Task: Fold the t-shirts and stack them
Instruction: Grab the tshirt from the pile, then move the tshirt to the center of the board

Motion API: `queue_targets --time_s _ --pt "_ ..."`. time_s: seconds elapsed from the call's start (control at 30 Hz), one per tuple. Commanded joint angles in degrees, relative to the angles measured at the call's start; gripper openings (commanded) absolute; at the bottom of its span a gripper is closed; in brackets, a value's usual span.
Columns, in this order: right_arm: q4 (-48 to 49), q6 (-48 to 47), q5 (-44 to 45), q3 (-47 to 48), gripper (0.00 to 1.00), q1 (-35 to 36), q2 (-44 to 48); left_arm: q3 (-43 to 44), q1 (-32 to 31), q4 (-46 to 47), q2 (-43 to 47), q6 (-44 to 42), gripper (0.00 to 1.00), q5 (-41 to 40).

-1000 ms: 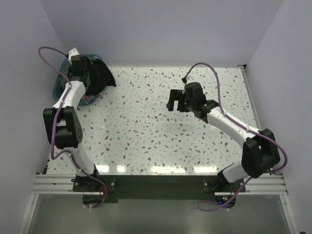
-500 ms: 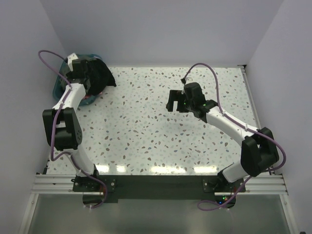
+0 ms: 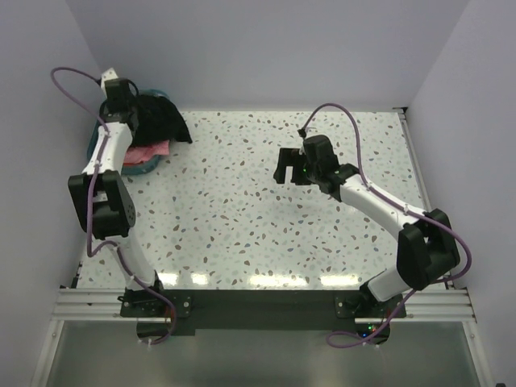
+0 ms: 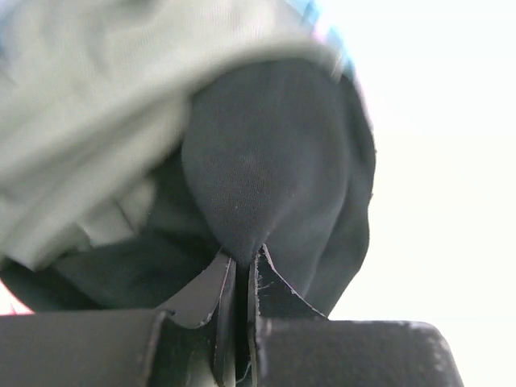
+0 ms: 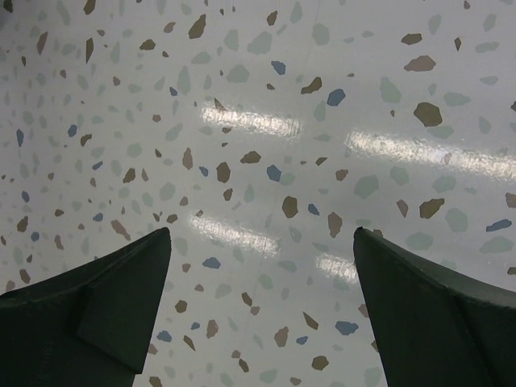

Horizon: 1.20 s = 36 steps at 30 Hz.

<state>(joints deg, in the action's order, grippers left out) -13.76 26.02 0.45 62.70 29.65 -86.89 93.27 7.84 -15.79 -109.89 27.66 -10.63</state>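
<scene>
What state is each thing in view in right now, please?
Left gripper: shut on the black shirt.
Right gripper: open, empty, above the table.
Black shirt: unfolded, bunched, pinched at one fold.
Pink shirt: crumpled in the basket.
Basket: upright, holding shirts.

T-shirts [image 3: 165, 125] in basket [image 3: 135, 168], table [image 3: 242, 218] far-left corner.

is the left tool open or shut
Shut on the soft black cloth t-shirt: in the left wrist view the left tool has its fingers closed on a pinched fold of the fabric.
</scene>
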Motion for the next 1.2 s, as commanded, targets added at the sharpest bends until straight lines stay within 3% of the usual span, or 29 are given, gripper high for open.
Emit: queue_targets --time_s 0.0,0.1,0.3,0.5,0.77,1.03,1.17 --pt "1.19 0.08 -0.1 3.04 0.99 -0.03 0.32 11.89 3.58 2.52 1.6 2.57 0.0 6.31" --pt "1.02 -0.09 -0.36 3.66 0.99 -0.03 0.06 20.94 4.91 2.08 1.34 3.71 0.0 8.95" --pt "-0.3 -0.88 -0.18 5.86 0.99 0.06 -0.56 30.64 7.89 5.85 1.25 8.28 0.0 13.96" --pt "-0.39 -0.97 -0.36 6.91 0.99 -0.03 -1.26 29.34 9.65 17.44 1.96 13.73 0.0 16.52" --pt "-0.13 -1.67 -0.19 7.35 0.99 -0.03 -1.0 35.22 9.48 27.3 -1.38 20.67 0.0 23.72" --pt "1.01 -2.11 2.53 8.49 0.99 -0.03 0.93 35.05 2.47 26.61 2.83 15.59 0.0 28.74" --pt "1.63 -1.77 5.43 7.36 0.98 -0.03 4.18 26.9 -4.31 26.51 10.89 12.16 0.0 27.42"
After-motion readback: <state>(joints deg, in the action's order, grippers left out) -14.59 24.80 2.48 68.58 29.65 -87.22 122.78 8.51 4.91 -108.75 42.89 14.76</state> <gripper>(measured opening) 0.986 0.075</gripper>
